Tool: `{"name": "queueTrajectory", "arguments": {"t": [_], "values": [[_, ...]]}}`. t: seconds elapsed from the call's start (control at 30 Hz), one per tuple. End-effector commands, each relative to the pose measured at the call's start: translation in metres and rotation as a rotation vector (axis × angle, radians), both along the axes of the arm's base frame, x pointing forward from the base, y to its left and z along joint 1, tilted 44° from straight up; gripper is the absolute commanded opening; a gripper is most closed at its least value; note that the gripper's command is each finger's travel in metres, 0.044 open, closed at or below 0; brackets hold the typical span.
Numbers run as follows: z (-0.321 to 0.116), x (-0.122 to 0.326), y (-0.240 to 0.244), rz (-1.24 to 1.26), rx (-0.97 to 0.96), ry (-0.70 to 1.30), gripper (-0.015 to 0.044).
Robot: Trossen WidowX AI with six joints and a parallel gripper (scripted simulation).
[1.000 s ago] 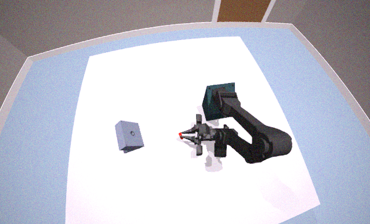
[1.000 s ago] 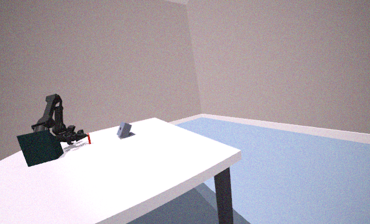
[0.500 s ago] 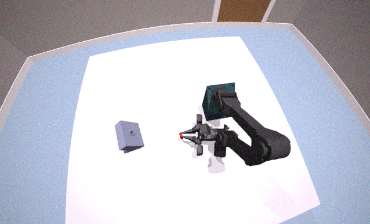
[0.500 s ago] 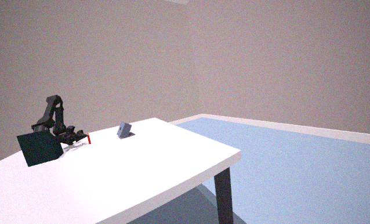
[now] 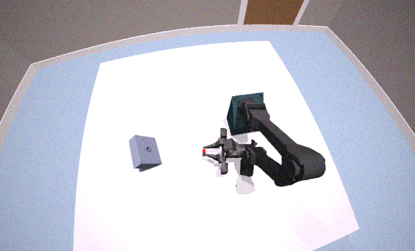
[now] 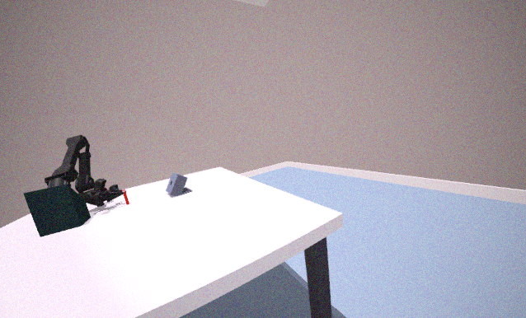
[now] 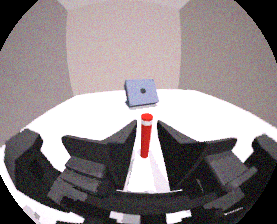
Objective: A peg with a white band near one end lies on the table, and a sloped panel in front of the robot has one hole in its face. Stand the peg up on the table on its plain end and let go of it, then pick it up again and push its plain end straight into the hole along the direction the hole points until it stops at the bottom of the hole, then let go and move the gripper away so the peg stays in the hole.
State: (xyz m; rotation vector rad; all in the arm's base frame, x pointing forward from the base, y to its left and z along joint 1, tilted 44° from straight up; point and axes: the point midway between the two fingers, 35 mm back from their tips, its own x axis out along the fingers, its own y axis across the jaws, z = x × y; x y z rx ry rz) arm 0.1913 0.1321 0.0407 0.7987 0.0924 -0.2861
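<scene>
A red peg (image 5: 203, 151) (image 6: 126, 198) (image 7: 145, 138) stands tilted on the table (image 6: 227, 231), its white-banded end up; the band shows near its top in the wrist view. My gripper (image 5: 204, 151) (image 7: 146, 123) is open, its two fingertips on either side of the peg with a gap to each in the wrist view. The blue-grey sloped panel (image 5: 145, 151) (image 6: 176, 184) (image 7: 137, 96) stands beyond the peg, its face towards the arm. Its one hole (image 5: 148, 149) (image 7: 143, 91) is dark and empty.
The arm's dark base block (image 5: 241, 114) (image 6: 56, 210) stands behind the gripper. The arm's elbow (image 5: 309, 164) reaches out to one side in the top view. The table's near corner (image 6: 340, 216) shows at the right in the exterior view.
</scene>
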Motion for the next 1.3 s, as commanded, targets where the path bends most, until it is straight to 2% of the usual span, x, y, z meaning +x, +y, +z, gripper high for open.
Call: {"name": "queueTrajectory", "arguments": {"t": [0.0, 0.57, 0.97, 1.27], "values": [[0.0, 0.0001, -0.0001, 0.0, -0.001, 0.0, 0.013], [0.0, 0.0001, -0.0001, 0.0, -0.001, 0.0, 0.013], [0.0, 0.0001, -0.0001, 0.0, -0.001, 0.0, 0.044], [0.0041, 0.0008, -0.0009, -0.002, 0.0, 0.003, 0.044]]}}
